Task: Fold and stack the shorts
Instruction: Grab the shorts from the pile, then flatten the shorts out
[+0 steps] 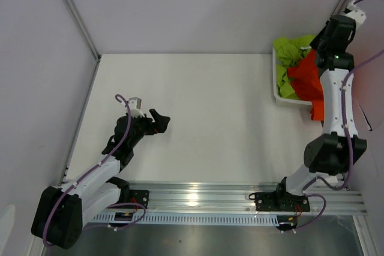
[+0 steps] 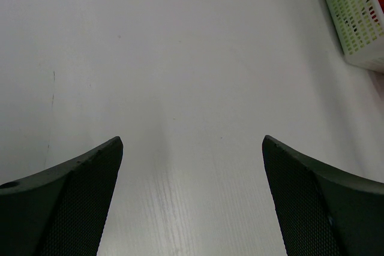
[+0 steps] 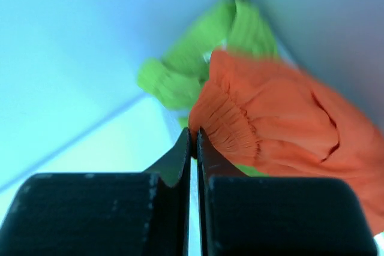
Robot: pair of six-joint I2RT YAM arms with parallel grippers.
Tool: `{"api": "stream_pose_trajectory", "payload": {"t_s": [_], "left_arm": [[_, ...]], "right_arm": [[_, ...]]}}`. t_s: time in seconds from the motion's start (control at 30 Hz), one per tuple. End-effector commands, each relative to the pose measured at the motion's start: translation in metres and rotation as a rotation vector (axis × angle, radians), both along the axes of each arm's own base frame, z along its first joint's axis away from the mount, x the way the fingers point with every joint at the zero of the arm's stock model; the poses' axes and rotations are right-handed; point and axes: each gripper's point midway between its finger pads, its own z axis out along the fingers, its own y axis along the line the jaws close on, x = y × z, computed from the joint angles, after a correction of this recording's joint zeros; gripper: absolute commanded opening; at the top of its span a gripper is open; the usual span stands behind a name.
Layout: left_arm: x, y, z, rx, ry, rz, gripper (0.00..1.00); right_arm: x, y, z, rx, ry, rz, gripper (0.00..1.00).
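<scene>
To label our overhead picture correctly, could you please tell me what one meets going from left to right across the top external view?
left claw → white basket → lime green shorts → orange-red shorts → right arm

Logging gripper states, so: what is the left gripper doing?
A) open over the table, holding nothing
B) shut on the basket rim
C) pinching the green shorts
A: the left gripper stands wide open above the table with nothing in it. The shorts are far off at the basket.
</scene>
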Motion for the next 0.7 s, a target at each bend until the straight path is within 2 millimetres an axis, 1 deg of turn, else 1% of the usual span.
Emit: {"api": "stream_pose_trajectory", "payload": {"t_s": [0.0,0.03,0.07,0.13,0.17,0.2,0.23,0.27,0.3,0.33,0.37,0.4,0.43,0.47,0.5,0.53,0.57,0.6,0.67], "left_arm": [[0.004,-0.01,0.025,-0.022,-0.069,-0.037,0.99],[0.005,-0.011,0.025,-0.023,-0.069,-0.04,0.99],[0.005,-0.012,0.024,-0.022,-0.066,-0.041,0.99],[0.005,-0.012,0.024,-0.02,-0.067,-0.04,0.99],[0.005,-0.012,0.024,-0.022,-0.066,-0.041,0.99],[0.006,-0.012,0.029,-0.025,-0.076,-0.042,0.99],[0.005,-0.012,0.026,-0.023,-0.071,-0.042,0.99],[0.005,-0.012,0.026,-0.022,-0.071,-0.043,0.99],[0.004,-0.012,0.027,-0.023,-0.076,-0.042,0.99],[0.004,-0.011,0.028,-0.022,-0.078,-0.041,0.99],[0.004,-0.011,0.027,-0.02,-0.075,-0.036,0.99],[0.004,-0.01,0.029,-0.021,-0.08,-0.033,0.99],[0.004,-0.01,0.029,-0.02,-0.082,-0.032,0.99],[0.004,-0.009,0.029,-0.018,-0.083,-0.026,0.99],[0.004,-0.008,0.029,-0.017,-0.081,-0.023,0.99],[0.004,-0.007,0.033,-0.018,-0.092,-0.019,0.99],[0.003,-0.005,0.032,-0.017,-0.089,-0.008,0.99],[0.003,-0.004,0.036,-0.019,-0.098,-0.004,0.99],[0.0,-0.002,0.044,-0.034,-0.127,0.006,0.99]], "right_arm": [[-0.045,0.021,0.093,-0.038,-0.176,0.083,0.0],[-0.055,0.029,0.106,-0.04,-0.194,0.115,0.0],[-0.071,0.039,0.137,-0.053,-0.261,0.153,0.0],[-0.087,0.068,0.167,-0.051,-0.327,0.279,0.0],[-0.104,0.093,0.194,-0.057,-0.394,0.403,0.0],[-0.113,0.103,0.206,-0.053,-0.421,0.448,0.0],[-0.121,0.117,0.215,-0.049,-0.44,0.509,0.0],[-0.138,0.141,0.235,-0.058,-0.492,0.636,0.0],[-0.151,0.153,0.246,-0.044,-0.523,0.687,0.0],[-0.162,0.17,0.259,-0.043,-0.569,0.756,0.0],[-0.178,0.187,0.267,-0.039,-0.602,0.851,0.0],[-0.186,0.197,0.274,0.015,-0.623,0.895,0.0],[-0.193,0.205,0.283,0.032,-0.657,0.942,0.0],[-0.206,0.225,0.285,0.053,-0.665,1.063,0.0],[-0.21,0.234,0.286,0.082,-0.67,1.116,0.0],[-0.219,0.246,0.291,0.124,-0.684,1.165,0.0],[-0.227,0.262,0.291,0.143,-0.685,1.219,0.0],[-0.228,0.269,0.289,0.155,-0.68,1.237,0.0],[-0.227,0.28,0.278,0.186,-0.653,1.271,0.0]]}}
